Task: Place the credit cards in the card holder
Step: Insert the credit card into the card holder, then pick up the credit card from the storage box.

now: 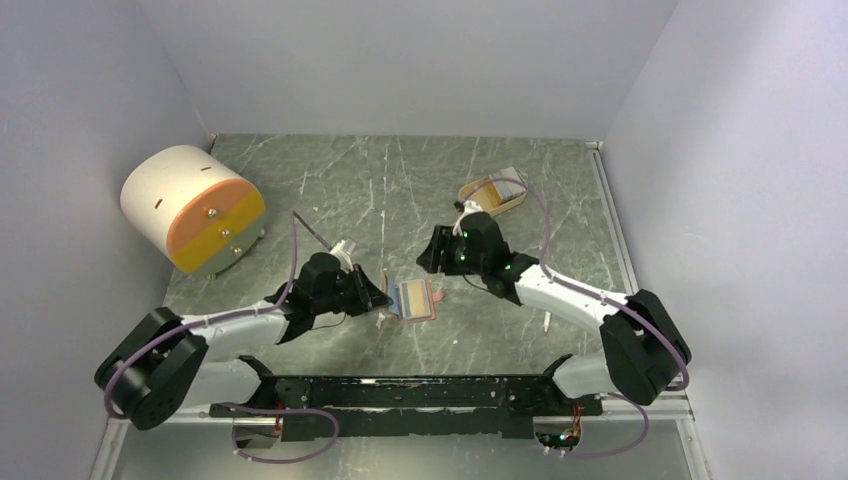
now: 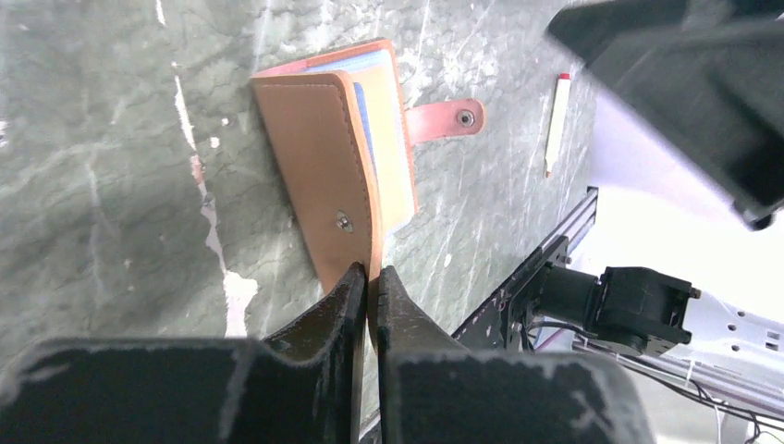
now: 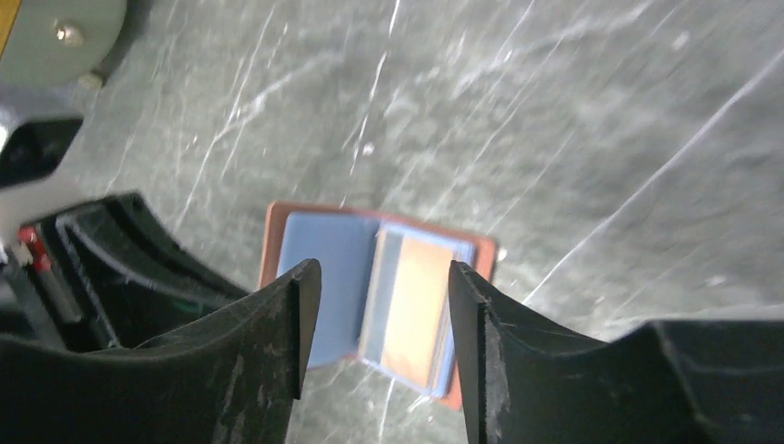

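Seeing the card holder (image 1: 417,299) lying open mid-bench, a bit toward the near edge, between both arms. Left gripper (image 2: 370,277) is pinched tight on the near end of its raised cover, so the holder sits right at those fingertips and its long axis runs straight away from them. Snap tab (image 2: 446,118) juts out sideways, toward the right arm's side. Right gripper (image 3: 384,277) hangs above it, jaws apart, gripping nothing; I see the holder framed between its fingers.
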You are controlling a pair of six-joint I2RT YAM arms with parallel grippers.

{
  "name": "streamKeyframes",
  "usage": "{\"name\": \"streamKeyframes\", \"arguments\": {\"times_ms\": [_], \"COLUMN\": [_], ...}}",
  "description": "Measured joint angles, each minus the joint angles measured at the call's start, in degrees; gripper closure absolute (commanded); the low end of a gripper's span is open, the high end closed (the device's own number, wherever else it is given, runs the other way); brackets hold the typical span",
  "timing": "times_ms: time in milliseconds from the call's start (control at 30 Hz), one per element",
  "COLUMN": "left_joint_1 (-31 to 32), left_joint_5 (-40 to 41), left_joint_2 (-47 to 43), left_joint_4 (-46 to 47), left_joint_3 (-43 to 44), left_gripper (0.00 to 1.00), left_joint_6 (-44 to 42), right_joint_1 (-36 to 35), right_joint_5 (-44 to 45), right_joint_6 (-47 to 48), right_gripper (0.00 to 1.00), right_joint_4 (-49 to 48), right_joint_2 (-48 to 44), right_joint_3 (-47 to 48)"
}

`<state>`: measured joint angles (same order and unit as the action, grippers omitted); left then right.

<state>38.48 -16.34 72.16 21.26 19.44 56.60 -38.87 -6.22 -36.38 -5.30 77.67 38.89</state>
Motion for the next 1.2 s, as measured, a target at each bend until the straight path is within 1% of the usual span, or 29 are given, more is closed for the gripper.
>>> {"name": "streamKeyframes", "arguments": {"times_ms": [100,233,367,533,600,767,833,900,1033,1200], "left_joint_1": [0.0,0.0,0.0,0.0,0.0,0.0,0.0,0.0,0.0,0.0], "left_joint_5": [1.8,4.1,5.3,5.4,5.4,5.4,5.2,4.7,3.1,0.4], "left_joint_2": [-3.2,-6.0,-7.3,-6.3,-5.8,-4.7,-4.3,-3.9,-3.4,-2.0], "left_joint_4": [-3.2,-6.9,-7.4,-8.2,-8.2,-7.8,-7.4,-6.9,-5.2,-2.9], "left_joint_3": [-0.4,-0.5,-2.8,-4.2,-4.2,-4.2,-4.2,-4.1,-4.1,-4.1], "left_gripper": [0.84,0.77,0.72,0.69,0.70,0.86,0.90,0.91,0.90,0.90], "left_joint_6": [-0.4,-0.9,-0.7,-0.5,-0.8,-0.8,-0.9,-1.2,-1.8,-2.6], "right_joint_1": [2.0,4.4,6.7,12.3,14.2,16.5,16.8,17.0,17.0,17.0], "right_joint_5": [2.6,8.0,14.8,23.0,25.9,30.1,31.5,32.8,35.7,39.4], "right_joint_6": [4.1,10.5,17.3,23.7,26.2,30.9,32.6,34.4,37.9,41.6], "right_gripper": [0.38,0.30,0.28,0.24,0.24,0.23,0.23,0.23,0.23,0.23], "right_joint_4": [4.1,9.7,13.6,15.9,16.9,19.1,20.1,21.1,23.8,25.6], "right_joint_2": [0.1,2.1,7.3,14.7,17.2,25.4,28.7,31.4,37.4,42.4], "right_joint_3": [4.6,11.1,18.4,25.9,28.4,38.3,41.8,44.3,49.5,52.5]}}
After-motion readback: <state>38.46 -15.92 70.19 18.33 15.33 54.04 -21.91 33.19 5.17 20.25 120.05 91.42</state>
